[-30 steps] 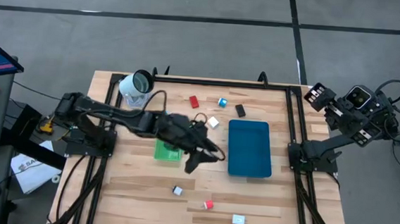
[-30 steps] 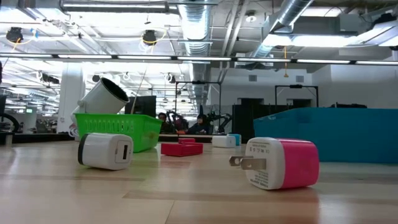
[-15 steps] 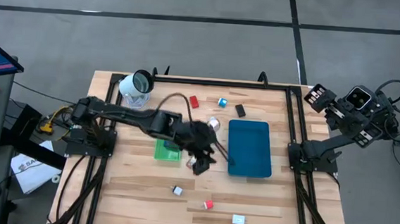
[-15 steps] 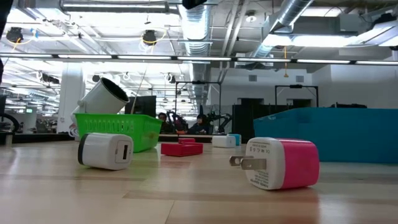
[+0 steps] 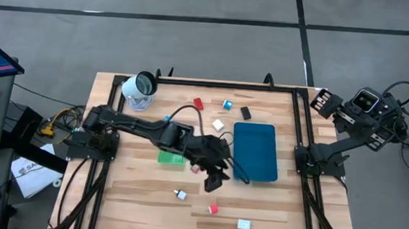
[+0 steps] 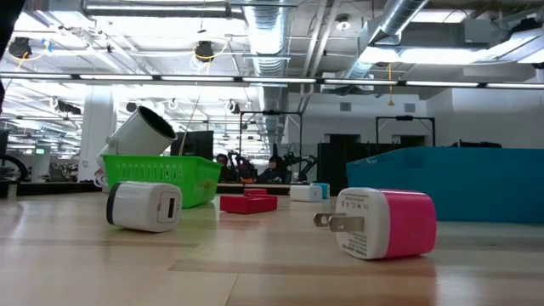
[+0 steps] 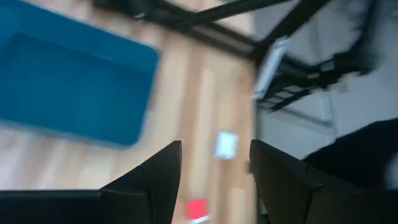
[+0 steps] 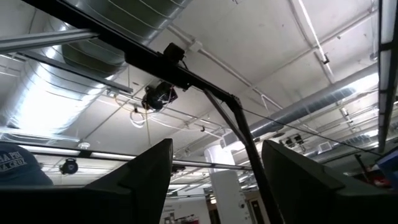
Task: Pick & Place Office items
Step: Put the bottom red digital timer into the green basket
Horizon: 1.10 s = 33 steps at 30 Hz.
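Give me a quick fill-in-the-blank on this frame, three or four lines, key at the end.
1. The left gripper hangs over the table with its jaws ____.
2. The right gripper is parked off the table's far-right ____.
3. The blue tray holds ____ office items.
4. The white cylinder lies near the table's far-____ corner.

Missing words: open; corner; no; left

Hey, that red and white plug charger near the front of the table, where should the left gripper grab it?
Come straight down with the open left gripper. The red and white charger lies on its side, prongs sticking out one end, so pinch across the flat body, probably midway, clear of the prongs.
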Motion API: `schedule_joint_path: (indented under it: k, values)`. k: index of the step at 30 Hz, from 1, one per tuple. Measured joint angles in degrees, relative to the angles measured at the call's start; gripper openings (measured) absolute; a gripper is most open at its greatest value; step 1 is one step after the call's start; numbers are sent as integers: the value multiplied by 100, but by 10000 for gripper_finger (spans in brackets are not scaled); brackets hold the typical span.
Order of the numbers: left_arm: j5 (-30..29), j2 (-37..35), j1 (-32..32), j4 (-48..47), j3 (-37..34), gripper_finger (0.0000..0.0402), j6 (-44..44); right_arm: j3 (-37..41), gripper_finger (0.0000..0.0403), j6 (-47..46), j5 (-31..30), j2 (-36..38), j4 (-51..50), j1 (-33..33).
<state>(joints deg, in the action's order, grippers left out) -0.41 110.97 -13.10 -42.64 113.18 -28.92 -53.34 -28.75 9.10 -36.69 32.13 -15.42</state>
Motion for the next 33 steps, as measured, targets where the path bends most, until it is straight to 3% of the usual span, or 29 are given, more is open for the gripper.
schedule_joint_path:
  k: [5, 14, 22, 28, 33]
  values:
    - [-99, 601, 91, -1102, 564, 186, -34, 0, 240, -226, 169, 0, -41, 0]
    - [-514, 1180, 3, -2330, 614, 186, -816, 0, 240, -388, 289, 40, -61, 0]
    - [-833, 1432, 181, -2540, 548, 186, -1833, 0, 240, -432, 278, 44, -67, 0]
    - [-825, 1441, 352, -2590, -59, 186, -2512, 0, 240, -538, 150, 44, -61, 2]
    - [-707, 1448, 420, -2196, -511, 189, -2563, 0, 240, -686, 84, 44, -41, 7]
